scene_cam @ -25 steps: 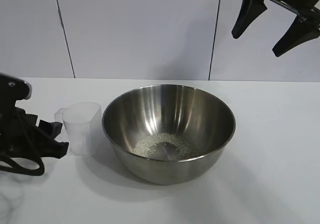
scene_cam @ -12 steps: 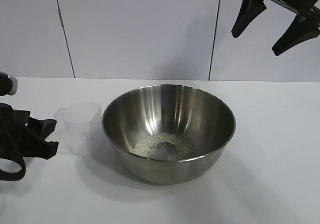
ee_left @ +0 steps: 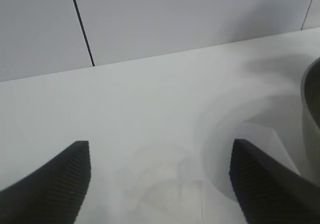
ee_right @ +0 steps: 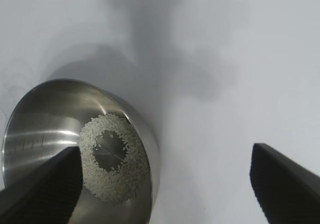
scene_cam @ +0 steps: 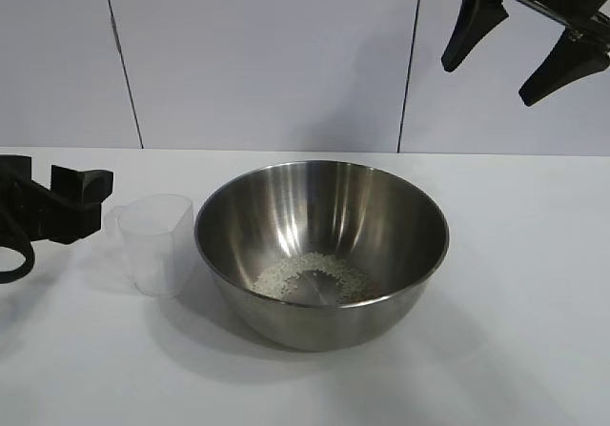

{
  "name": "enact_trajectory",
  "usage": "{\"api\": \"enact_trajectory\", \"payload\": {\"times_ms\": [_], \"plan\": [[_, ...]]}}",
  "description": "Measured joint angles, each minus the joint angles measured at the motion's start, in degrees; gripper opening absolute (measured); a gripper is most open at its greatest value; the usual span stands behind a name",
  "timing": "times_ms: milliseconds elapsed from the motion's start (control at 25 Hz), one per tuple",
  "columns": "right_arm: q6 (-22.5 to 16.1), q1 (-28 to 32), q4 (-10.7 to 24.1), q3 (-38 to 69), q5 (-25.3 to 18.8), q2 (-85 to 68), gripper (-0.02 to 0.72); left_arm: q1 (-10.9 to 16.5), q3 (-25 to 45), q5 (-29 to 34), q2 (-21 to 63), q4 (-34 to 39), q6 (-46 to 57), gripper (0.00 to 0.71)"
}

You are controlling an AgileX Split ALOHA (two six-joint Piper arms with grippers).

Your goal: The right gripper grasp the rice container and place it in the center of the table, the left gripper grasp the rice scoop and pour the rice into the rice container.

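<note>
Rice container [scene_cam: 322, 250] sits mid-table [scene_cam: 515, 350], upright. Rice [scene_cam: 315, 276] lies in a thin ring on its floor; my right wrist view shows the same ring with a bare patch of steel in the middle. Rice scoop [scene_cam: 155, 243] stands upright just beside the container's left wall, toward the table's left edge; looks empty from here, though the frosted plastic makes that hard to confirm.

My left gripper [scene_cam: 71, 202] is off the scoop, at the table's left edge, a clear gap between its tips and the cup. Fingers spread wide, holding nothing; the wrist view shows both pads [ee_left: 60, 176] well apart with the cup only partly between them, nearer one finger.

My right gripper [scene_cam: 524, 35] hangs high over the table's far right corner, fingers splayed wide, empty. Parked.

My read: pour done, scoop set down; step in hand is clearing out.

Notes for doing it well:
- Back away from the cup in a straight line, so no fingertip catches the handle or rim.
- The cup is light and probably tips easily; no sideways sweep near it.
- Keep clear of the container's rim too.
</note>
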State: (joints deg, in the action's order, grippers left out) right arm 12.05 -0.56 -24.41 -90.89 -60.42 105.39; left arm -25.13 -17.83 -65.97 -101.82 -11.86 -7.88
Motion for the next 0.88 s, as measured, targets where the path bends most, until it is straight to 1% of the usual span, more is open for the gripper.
{"api": "enact_trajectory", "payload": {"times_ms": [120, 320, 400, 480, 520, 640, 680, 760, 880], "plan": [[0.0, 0.0, 0.0, 0.0, 0.0, 0.0, 0.630, 0.0, 0.1, 0.0, 0.7, 0.0, 1.7, 0.594], [0.0, 0.0, 0.0, 0.0, 0.0, 0.0, 0.630, 0.0, 0.1, 0.3, 3.0, -0.2, 5.5, 0.597], [0.0, 0.0, 0.0, 0.0, 0.0, 0.0, 0.630, 0.0, 0.0, 3.5, 6.0, -0.2, 7.2, 0.597], [0.0, 0.0, 0.0, 0.0, 0.0, 0.0, 0.630, 0.0, -1.0, 10.5, 9.8, -0.2, 8.6, 0.597], [0.0, 0.0, 0.0, 0.0, 0.0, 0.0, 0.630, 0.0, -2.2, 15.6, 12.2, -0.3, 8.9, 0.597], [0.0, 0.0, 0.0, 0.0, 0.0, 0.0, 0.630, 0.0, -7.8, 33.2, 18.5, -0.2, 9.3, 0.597], [0.0, 0.0, 0.0, 0.0, 0.0, 0.0, 0.630, 0.0, -10.1, 40.1, 20.2, -0.2, 9.3, 0.597], [0.0, 0.0, 0.0, 0.0, 0.0, 0.0, 0.630, 0.3, -16.2, 52.8, 22.1, -0.2, 9.2, 0.597], [0.0, 0.0, 0.0, 0.0, 0.0, 0.0, 0.630, 1.5, -25.2, 72.0, 22.6, 0.0, 9.1, 0.597]]}}
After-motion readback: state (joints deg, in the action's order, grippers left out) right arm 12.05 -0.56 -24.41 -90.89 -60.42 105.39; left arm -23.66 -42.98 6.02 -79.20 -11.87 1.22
